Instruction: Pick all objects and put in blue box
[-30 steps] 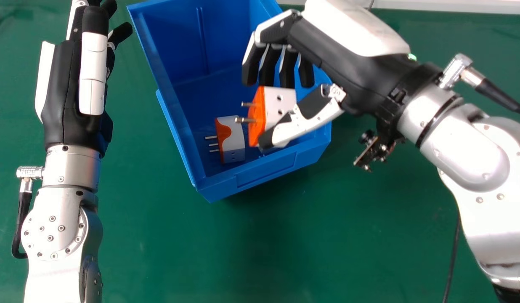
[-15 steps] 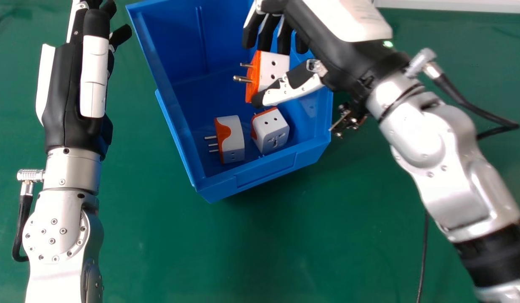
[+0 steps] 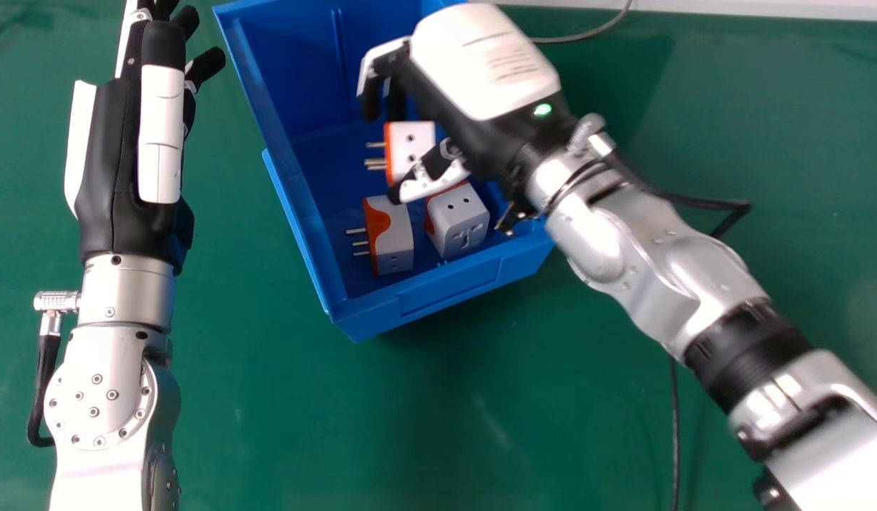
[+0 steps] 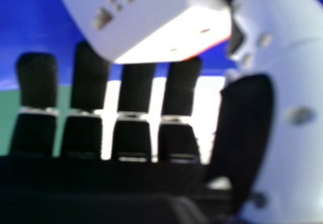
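Adapter (image 3: pixel 418 138), head view: orange and white, pinched between thumb (image 3: pixel 436 182) and fingers of the right hand (image 3: pixel 481 64), over the inside of the blue box (image 3: pixel 445 294); held there, I'd guess, to be let go inside.
Boxed pair, head view: pronged plug (image 3: pixel 392 241) and socketed plug (image 3: pixel 461 221), just beside each other on the box floor, where the task wants them.
Left hand (image 3: pixel 112 163), head view: fingers straight, beside the box, probably kept out of the way.
Shell print, head view: small lettering on the right hand's white back, unreadable from here.
Grip, right hand view: thumb and nearest fingertip clamp the Adapter near its edge, perhaps for easy release.
Socket face, right hand view: holes, no writing I can pick out.
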`<action>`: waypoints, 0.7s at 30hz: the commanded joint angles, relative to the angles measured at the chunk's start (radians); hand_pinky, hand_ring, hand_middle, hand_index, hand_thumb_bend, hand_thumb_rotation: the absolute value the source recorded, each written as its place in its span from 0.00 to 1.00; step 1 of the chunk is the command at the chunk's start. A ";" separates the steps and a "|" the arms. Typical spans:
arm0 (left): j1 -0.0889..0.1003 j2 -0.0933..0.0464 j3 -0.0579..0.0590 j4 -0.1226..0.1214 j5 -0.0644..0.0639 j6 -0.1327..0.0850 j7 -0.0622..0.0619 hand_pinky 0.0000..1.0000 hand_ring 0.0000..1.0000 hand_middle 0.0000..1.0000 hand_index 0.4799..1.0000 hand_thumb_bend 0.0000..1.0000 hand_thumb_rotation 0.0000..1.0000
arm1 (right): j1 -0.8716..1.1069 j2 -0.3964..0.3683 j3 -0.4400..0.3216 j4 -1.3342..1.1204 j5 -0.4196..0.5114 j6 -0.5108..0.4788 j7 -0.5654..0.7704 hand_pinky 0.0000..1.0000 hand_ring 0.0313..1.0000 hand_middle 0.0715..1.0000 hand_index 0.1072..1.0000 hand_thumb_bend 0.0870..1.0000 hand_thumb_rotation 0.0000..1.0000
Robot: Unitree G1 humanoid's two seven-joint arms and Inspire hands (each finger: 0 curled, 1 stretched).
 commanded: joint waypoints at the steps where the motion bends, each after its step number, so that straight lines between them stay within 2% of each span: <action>1: -0.009 0.002 -0.003 -0.012 0.001 -0.026 -0.005 0.89 0.96 0.99 0.95 0.86 0.99 | -0.096 0.027 0.031 0.092 -0.030 -0.024 -0.095 0.30 0.36 0.43 0.46 0.47 0.00; 4: -0.009 0.005 -0.003 -0.007 0.003 -0.031 -0.009 0.89 0.96 0.99 0.95 0.86 0.99 | -0.147 0.046 0.067 0.196 -0.052 -0.044 -0.146 0.30 0.36 0.43 0.46 0.47 0.00; 7: -0.004 0.000 -0.006 -0.013 -0.002 -0.025 -0.012 0.88 0.96 0.99 0.95 0.86 0.99 | -0.182 0.062 0.089 0.268 -0.056 -0.048 -0.159 0.29 0.35 0.43 0.46 0.47 0.00; 9: -0.004 -0.006 -0.007 -0.016 -0.001 -0.023 -0.008 0.88 0.96 0.99 0.95 0.86 0.99 | -0.198 0.070 0.098 0.296 -0.057 -0.041 -0.159 0.29 0.35 0.43 0.46 0.47 0.00; 11: -0.003 -0.009 -0.007 -0.020 0.006 -0.021 0.000 0.88 0.96 0.99 0.96 0.87 0.99 | -0.210 0.073 0.102 0.313 -0.053 -0.032 -0.150 0.28 0.37 0.45 0.47 0.46 0.00; 14: 0.000 -0.011 -0.009 -0.027 0.002 -0.013 0.000 0.88 0.96 0.99 0.96 0.87 0.99 | -0.216 0.068 0.109 0.326 -0.057 -0.028 -0.164 0.28 0.37 0.45 0.47 0.46 0.00; 18: -0.006 -0.007 -0.008 -0.016 -0.002 -0.017 -0.005 0.88 0.96 0.99 0.95 0.87 0.99 | -0.222 0.060 0.122 0.344 -0.058 -0.025 -0.175 0.29 0.37 0.46 0.47 0.46 0.00; 21: -0.012 -0.009 -0.007 -0.006 0.008 -0.026 0.003 0.88 0.96 0.99 0.95 0.87 0.99 | -0.221 0.052 0.140 0.342 -0.074 -0.007 -0.190 0.29 0.37 0.46 0.47 0.46 0.00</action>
